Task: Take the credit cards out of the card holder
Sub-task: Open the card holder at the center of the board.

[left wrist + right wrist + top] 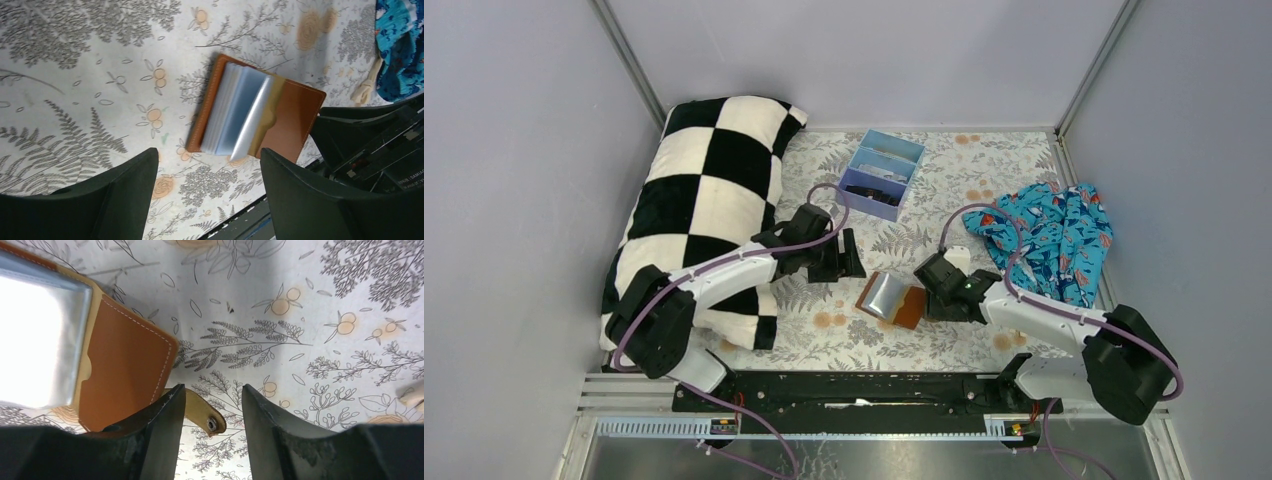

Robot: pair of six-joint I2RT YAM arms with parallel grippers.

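Your card holder (891,300) lies open on the desk (984,180), long axis roughly left-right, tan leather, sleeves (240,117) fanned up, left fingers (125,190) and right fingers (165,425) both apart.

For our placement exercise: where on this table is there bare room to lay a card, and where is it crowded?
Free: the strip between wallet and the front rail; the back patch between tray and blue cloth. Crowded: around the wallet, flanked by left gripper and right gripper.

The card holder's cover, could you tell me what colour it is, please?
The card holder is tan-brown with pale stitching, clearest in the right wrist view.
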